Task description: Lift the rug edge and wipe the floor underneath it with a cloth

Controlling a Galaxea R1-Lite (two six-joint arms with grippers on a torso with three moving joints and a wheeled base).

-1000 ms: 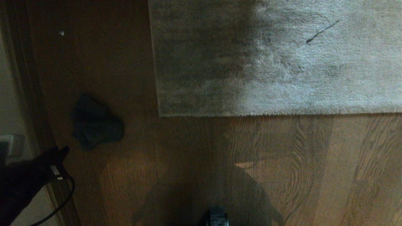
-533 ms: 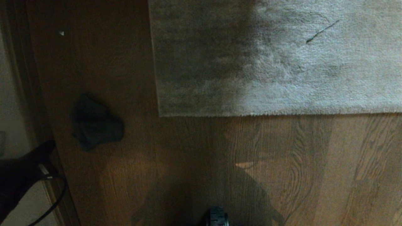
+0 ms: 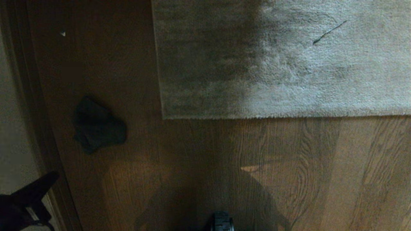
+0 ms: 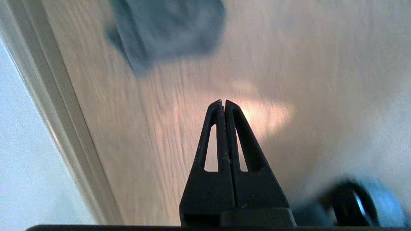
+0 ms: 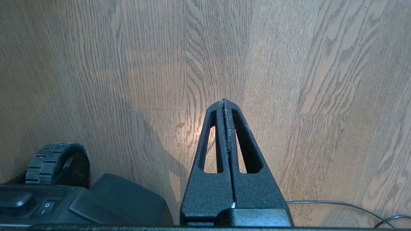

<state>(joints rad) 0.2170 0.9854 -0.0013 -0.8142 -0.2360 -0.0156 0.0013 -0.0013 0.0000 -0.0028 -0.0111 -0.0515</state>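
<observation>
Two straight hems of the light grey short-pile rug [image 3: 282, 64] meet at a corner just left of centre in the head view, lying flat on the brown wood-plank floor [image 3: 199, 166]. Plenty of bare planks run below that hem across the whole lower half, plus a strip up the left side between the rug and a pale baseboard edge [image 3: 41, 134]. The small dark grey rag [image 3: 98, 126] sits crumpled on that strip, mid-left, well apart from the rug corner.

Left gripper [image 4: 222, 102] only pokes in at the lower left corner of the head view – mostly cut off – and its wrist view shows the jaws pressed together, empty, with the rag blurred up top. Right gripper [image 5: 223, 101] also has its jaws pressed together over bare floor, beside a ribbed black wheel [image 5: 56, 163]. Rug's left half is in deep shadow, hard to read.
</observation>
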